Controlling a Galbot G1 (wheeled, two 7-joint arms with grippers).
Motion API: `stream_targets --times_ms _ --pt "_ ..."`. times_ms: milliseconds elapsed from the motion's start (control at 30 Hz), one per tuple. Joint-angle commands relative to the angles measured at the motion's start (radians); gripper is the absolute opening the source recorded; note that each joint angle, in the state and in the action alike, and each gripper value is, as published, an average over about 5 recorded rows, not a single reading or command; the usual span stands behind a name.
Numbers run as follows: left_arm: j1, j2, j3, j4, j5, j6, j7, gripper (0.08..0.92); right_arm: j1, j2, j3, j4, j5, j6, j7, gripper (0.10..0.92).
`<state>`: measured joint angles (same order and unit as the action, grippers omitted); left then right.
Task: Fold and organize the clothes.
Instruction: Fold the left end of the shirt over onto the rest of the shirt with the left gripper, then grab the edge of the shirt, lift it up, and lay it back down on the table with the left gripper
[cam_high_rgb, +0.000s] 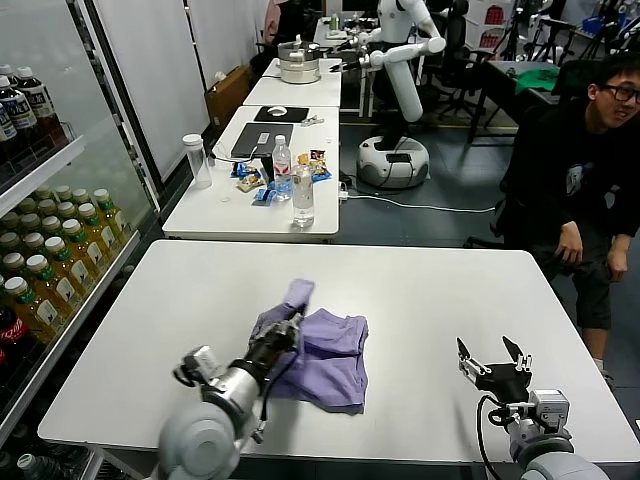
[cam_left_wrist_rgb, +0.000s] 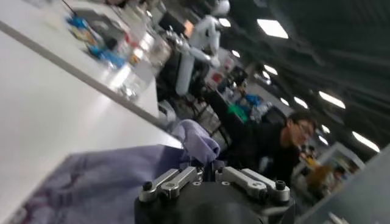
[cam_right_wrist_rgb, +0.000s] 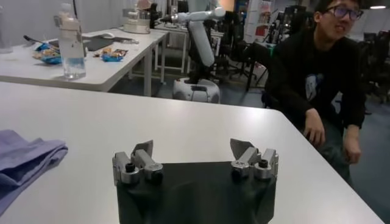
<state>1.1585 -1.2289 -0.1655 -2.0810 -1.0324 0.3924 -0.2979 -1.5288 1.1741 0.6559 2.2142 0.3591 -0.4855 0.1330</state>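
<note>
The lavender T-shirt (cam_high_rgb: 322, 352) lies partly folded at the front middle of the white table (cam_high_rgb: 420, 290). One sleeve or corner is lifted toward the far left. My left gripper (cam_high_rgb: 284, 331) is shut on the T-shirt's left edge; in the left wrist view the purple fabric (cam_left_wrist_rgb: 194, 139) bunches between the closed fingers. My right gripper (cam_high_rgb: 494, 356) is open and empty above the table's front right, well apart from the shirt. The right wrist view shows the shirt's edge (cam_right_wrist_rgb: 24, 159) far to one side.
A second table (cam_high_rgb: 250, 200) behind holds bottles, snacks and a laptop. A drinks fridge (cam_high_rgb: 45, 230) stands at the left. A seated person (cam_high_rgb: 580, 180) is at the right, close to the table's far right corner. Another robot (cam_high_rgb: 400, 90) stands farther back.
</note>
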Motion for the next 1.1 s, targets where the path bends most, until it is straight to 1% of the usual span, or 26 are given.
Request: stream_targets --times_ms 33,100,233,467,533,600,700,767,833,900,1100 --pt "-0.089 -0.034 0.147 0.126 0.126 0.055 0.105 0.167 0.005 -0.003 0.000 -0.010 0.000 0.000 0.000 0.823" --pt "-0.084 -0.028 0.143 0.113 0.122 0.063 0.136 0.210 0.009 -0.008 0.002 -0.013 0.003 0.000 0.000 0.823" --pt "-0.054 -0.011 0.119 0.070 0.101 0.065 0.173 0.331 0.016 -0.015 0.004 -0.022 0.008 0.000 -0.001 0.823" --pt "0.021 0.020 0.006 -0.013 0.068 0.045 0.166 0.529 0.024 -0.013 0.000 -0.036 0.010 0.004 -0.003 0.823" --pt "0.038 0.029 -0.034 -0.020 0.096 0.023 0.143 0.590 0.026 -0.010 -0.003 -0.041 0.009 0.006 -0.004 0.823" --pt "0.044 0.036 -0.062 0.005 0.195 -0.007 0.098 0.642 0.031 -0.006 -0.008 -0.045 0.006 0.008 -0.004 0.823" --pt "0.039 0.049 -0.074 0.096 0.451 -0.052 0.012 0.741 0.036 0.000 -0.013 -0.044 0.004 0.008 -0.004 0.823" --pt "0.037 0.056 -0.069 0.160 0.607 -0.071 -0.029 0.793 0.036 -0.001 -0.013 -0.042 0.004 0.009 -0.004 0.823" --pt "0.042 0.059 -0.057 0.209 0.705 -0.075 -0.051 0.814 0.034 -0.004 -0.012 -0.041 0.005 0.010 -0.005 0.823" --pt "0.052 0.057 -0.039 0.235 0.749 -0.077 -0.056 0.819 0.033 -0.006 -0.011 -0.042 0.005 0.010 -0.005 0.823" --pt "0.070 0.018 0.011 0.242 0.740 -0.066 -0.056 0.823 0.030 -0.003 -0.011 -0.035 0.003 0.009 -0.005 0.823"
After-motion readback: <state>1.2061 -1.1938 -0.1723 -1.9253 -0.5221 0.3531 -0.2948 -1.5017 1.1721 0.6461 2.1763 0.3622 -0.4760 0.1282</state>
